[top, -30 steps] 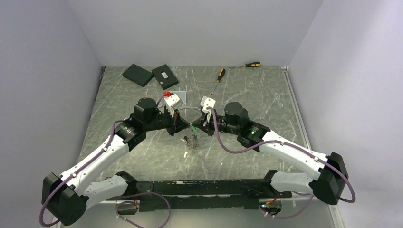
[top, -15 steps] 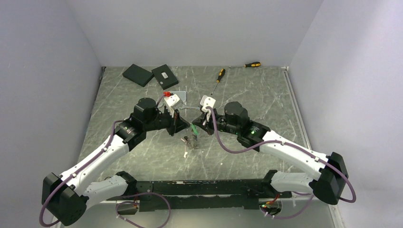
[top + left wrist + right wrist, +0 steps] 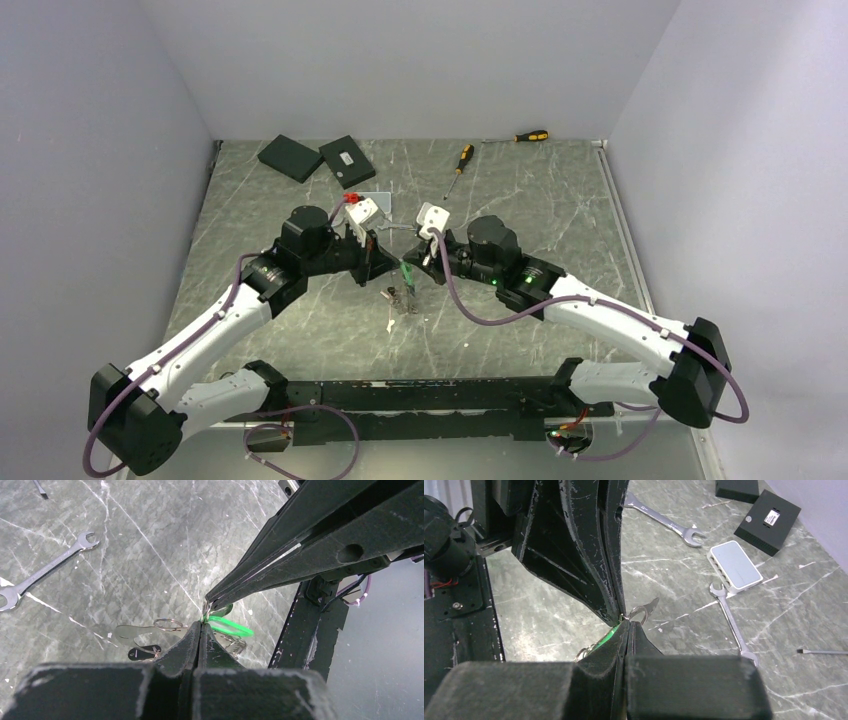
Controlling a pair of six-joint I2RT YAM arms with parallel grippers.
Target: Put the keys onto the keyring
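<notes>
Finds the keys (image 3: pixel 135 630) and green tag (image 3: pixel 231 627) bunched at the meeting tips, high over the surface (image 3: pixel 150 545); keyring wire too thin to confirm, perhaps pinched there. Shows left hand (image 3: pixel 201 624) and right hand (image 3: pixel 206 605) both clamped fully closed. Notes right wrist nudged leftward since a moment ago: threading probably under way.

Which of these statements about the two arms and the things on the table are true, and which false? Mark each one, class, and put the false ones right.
1. The left gripper and the right gripper meet tip to tip. True.
2. Both grippers stand wide open. False: both are shut.
3. Two screwdrivers lie near the far edge of the table. True.
4. The green tag sits at the gripper tips. True.
5. The right gripper clamps a silver wrench. False: the wrench lies on the table, apart from both grippers.
</notes>
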